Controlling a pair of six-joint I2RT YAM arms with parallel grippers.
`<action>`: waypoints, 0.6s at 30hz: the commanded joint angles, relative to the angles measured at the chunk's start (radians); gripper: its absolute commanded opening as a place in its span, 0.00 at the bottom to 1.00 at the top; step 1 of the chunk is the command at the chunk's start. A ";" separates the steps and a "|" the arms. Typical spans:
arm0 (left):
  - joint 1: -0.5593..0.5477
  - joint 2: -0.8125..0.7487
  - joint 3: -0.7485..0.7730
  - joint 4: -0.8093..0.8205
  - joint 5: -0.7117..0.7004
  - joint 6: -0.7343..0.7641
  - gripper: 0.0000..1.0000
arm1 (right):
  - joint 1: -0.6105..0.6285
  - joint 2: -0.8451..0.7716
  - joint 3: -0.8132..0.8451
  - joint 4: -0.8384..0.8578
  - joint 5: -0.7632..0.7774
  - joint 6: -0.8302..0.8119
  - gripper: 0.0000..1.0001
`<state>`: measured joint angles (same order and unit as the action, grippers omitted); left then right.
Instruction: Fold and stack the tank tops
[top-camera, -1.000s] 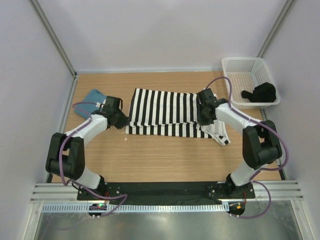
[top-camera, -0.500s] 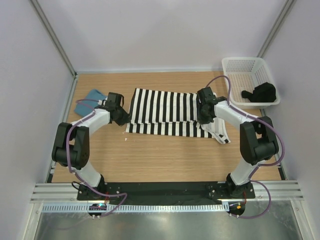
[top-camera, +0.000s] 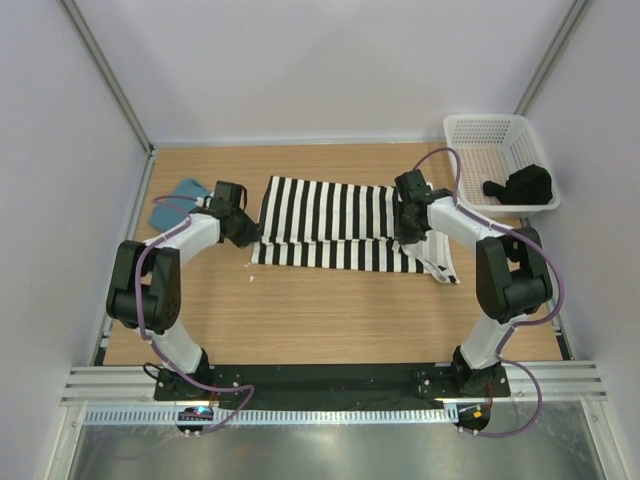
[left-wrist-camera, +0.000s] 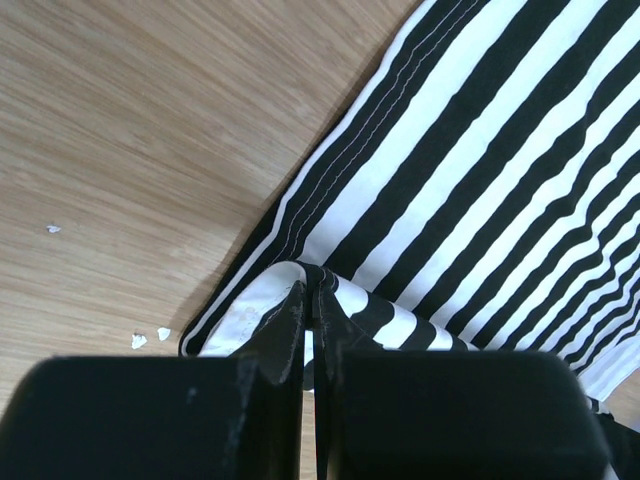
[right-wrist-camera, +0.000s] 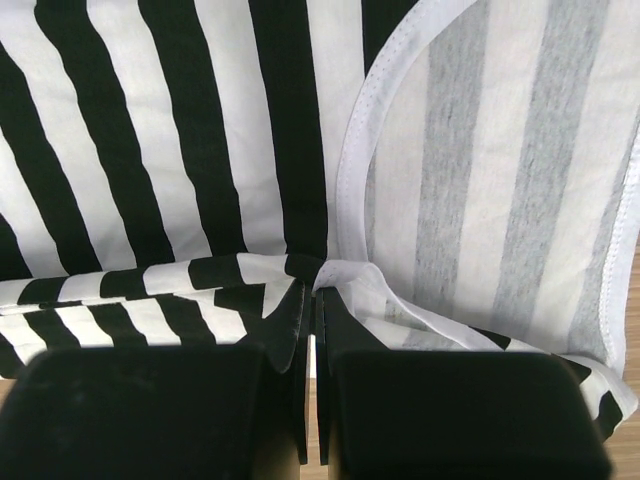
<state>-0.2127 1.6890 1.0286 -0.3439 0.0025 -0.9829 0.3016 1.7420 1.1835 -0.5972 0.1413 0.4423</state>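
Note:
The striped black and white tank top (top-camera: 330, 225) lies spread across the middle of the table, partly folded over itself. My left gripper (top-camera: 250, 232) is shut on its left edge; the left wrist view shows a pinched fold of striped cloth (left-wrist-camera: 400, 200) between the jaws of that gripper (left-wrist-camera: 311, 290). My right gripper (top-camera: 405, 232) is shut on the top's right side, near the straps (top-camera: 440, 262); the right wrist view shows that gripper (right-wrist-camera: 318, 288) pinching striped fabric (right-wrist-camera: 200, 150) beside the white-trimmed armhole. The teal-blue tank top (top-camera: 178, 200) lies folded at the far left.
A white mesh basket (top-camera: 470, 135) stands at the back right with a dark item (top-camera: 524, 186) inside. Small white specks (left-wrist-camera: 148, 338) lie on the wooden table (top-camera: 330, 320) near the left gripper. Walls close in the table on three sides.
Both grippers have barely moved, and the striped top lies almost as before. Both stay shut.

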 joint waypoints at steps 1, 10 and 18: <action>0.015 0.020 0.044 0.033 -0.006 0.021 0.00 | -0.009 0.016 0.050 0.022 0.011 -0.005 0.03; 0.019 0.078 0.085 0.031 0.022 0.030 0.00 | -0.018 0.054 0.073 0.030 0.017 0.001 0.06; 0.030 0.069 0.119 -0.007 0.024 0.067 0.31 | -0.016 -0.008 0.050 0.037 0.055 0.010 0.46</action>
<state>-0.1947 1.7924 1.1110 -0.3489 0.0277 -0.9455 0.2905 1.8027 1.2194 -0.5854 0.1555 0.4530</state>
